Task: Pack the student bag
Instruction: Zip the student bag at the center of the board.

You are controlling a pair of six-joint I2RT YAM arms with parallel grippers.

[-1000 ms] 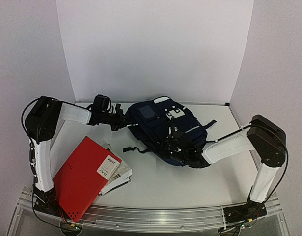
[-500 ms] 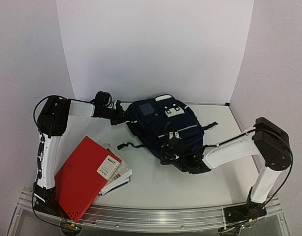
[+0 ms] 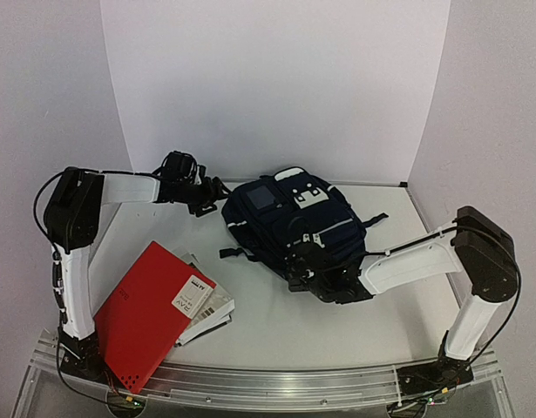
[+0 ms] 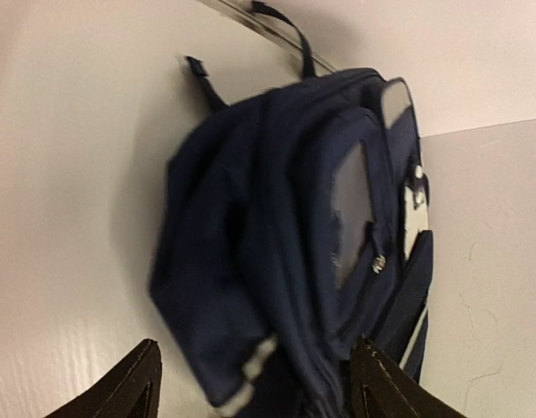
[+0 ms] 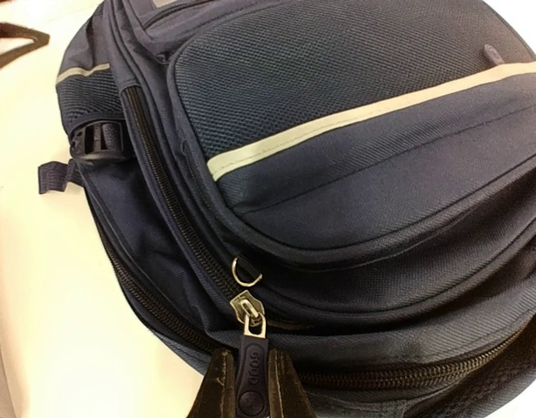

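The student bag, dark navy with thin white stripes, lies flat mid-table. My left gripper is at its far-left corner and stands open. In the left wrist view the two fingertips straddle that corner of the bag without pinching it. My right gripper is at the bag's near edge. The right wrist view shows it shut on a dark rubber zipper pull of the bag. The zipper runs closed along the seam.
A red book lies at the near left, over some white papers. A loose black strap trails from the bag's left side. White walls close off the back and sides.
The left gripper has opened, let go of the bag's corner and drawn back a little toward the far wall. The right gripper stays shut on the zipper pull.
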